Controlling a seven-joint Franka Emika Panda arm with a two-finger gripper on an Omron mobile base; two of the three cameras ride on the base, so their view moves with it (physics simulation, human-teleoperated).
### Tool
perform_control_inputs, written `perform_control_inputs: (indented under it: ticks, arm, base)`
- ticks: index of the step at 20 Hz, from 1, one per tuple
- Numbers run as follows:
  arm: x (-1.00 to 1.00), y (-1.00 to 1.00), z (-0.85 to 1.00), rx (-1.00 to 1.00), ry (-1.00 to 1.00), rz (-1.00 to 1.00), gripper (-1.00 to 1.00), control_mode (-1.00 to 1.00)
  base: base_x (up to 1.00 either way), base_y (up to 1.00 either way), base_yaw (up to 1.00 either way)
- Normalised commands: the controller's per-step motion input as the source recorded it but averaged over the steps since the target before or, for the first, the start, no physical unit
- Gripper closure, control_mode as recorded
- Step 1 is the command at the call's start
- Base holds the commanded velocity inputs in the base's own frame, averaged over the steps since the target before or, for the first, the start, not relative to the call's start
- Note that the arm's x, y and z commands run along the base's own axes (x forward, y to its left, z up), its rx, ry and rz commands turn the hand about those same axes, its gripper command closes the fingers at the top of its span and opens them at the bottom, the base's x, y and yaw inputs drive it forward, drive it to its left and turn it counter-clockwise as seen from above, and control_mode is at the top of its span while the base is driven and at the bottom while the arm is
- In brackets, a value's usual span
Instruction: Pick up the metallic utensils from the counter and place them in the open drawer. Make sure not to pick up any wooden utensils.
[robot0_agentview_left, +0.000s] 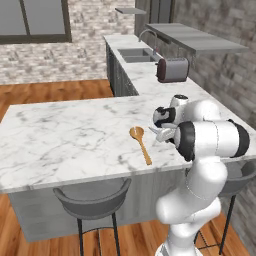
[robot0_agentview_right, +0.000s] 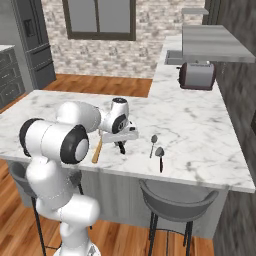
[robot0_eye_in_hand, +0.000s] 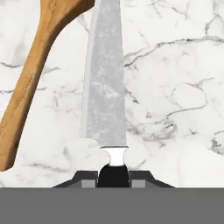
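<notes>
Hand view is showing the pincer (robot0_eye_in_hand: 113, 177) clamping narrowly on the black handle of the knife (robot0_eye_in_hand: 104, 83), its silver blade lying beside the wooden spoon (robot0_eye_in_hand: 35, 65) on the marble worktop (robot0_eye_in_hand: 175, 87).

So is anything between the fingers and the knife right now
Nothing visible does. In the hand view the fingers already sit on either side of the knife's black handle, its blade pointing away over the counter. The wooden spoon lies beside the blade on one side, apart from it, not in the grip.
</notes>
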Motion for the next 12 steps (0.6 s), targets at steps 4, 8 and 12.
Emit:
perform_control_inputs:
  ticks: [4, 8, 12]
  arm:
    - [-0.58, 0.06, 1.00, 0.00, -0.04, 0.00, 1.00, -1.00]
    - [-0.79, 0.09, 0.78, 0.06, 0.00, 0.00, 1.00, -1.00]
    - [-0.87, 0.07, 0.76, 0.09, -0.11, 0.00, 1.00, -1.00]
  base:
    - [0.00, 0.00, 0.00]
    - [0.00, 0.00, 0.00]
    - [0.00, 0.00, 0.00]
